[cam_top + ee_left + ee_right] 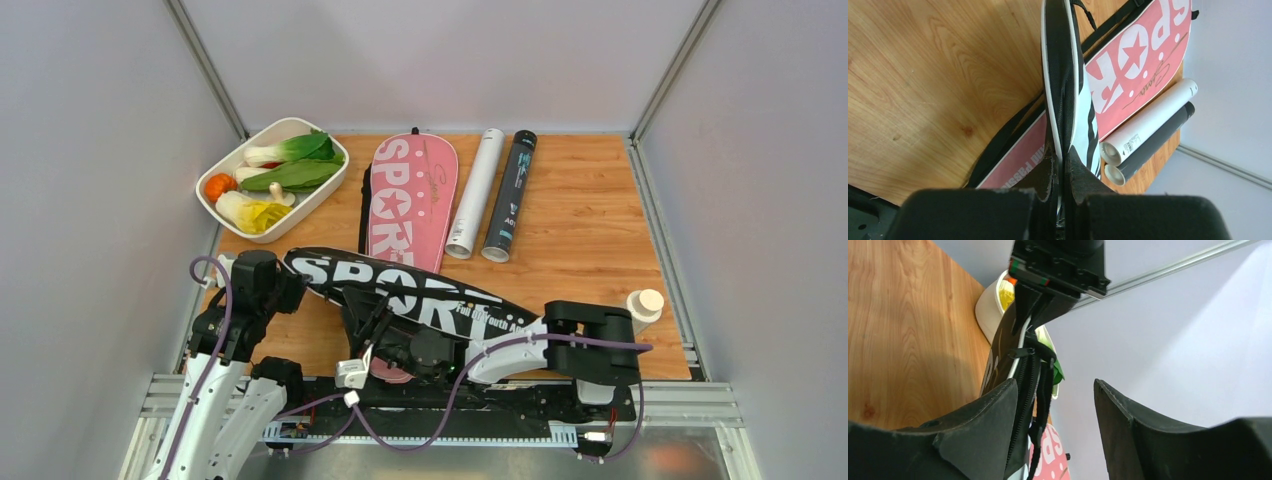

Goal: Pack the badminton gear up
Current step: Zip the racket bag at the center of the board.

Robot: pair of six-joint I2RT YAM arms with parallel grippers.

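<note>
Beside the pink cover (412,200), left gripper (1062,161) is pinching black cover (400,290), right gripper (1054,390) hovering spread; tubes (476,195) lying unpacked.

Pink cover (412,195) — middle hidden beneath black cover (400,285).

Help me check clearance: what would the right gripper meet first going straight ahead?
Likely the zipper edge of the black SPORT cover, just inside the open fingers of the right gripper; farther along, the left gripper clamping it. Depth is unclear.
</note>
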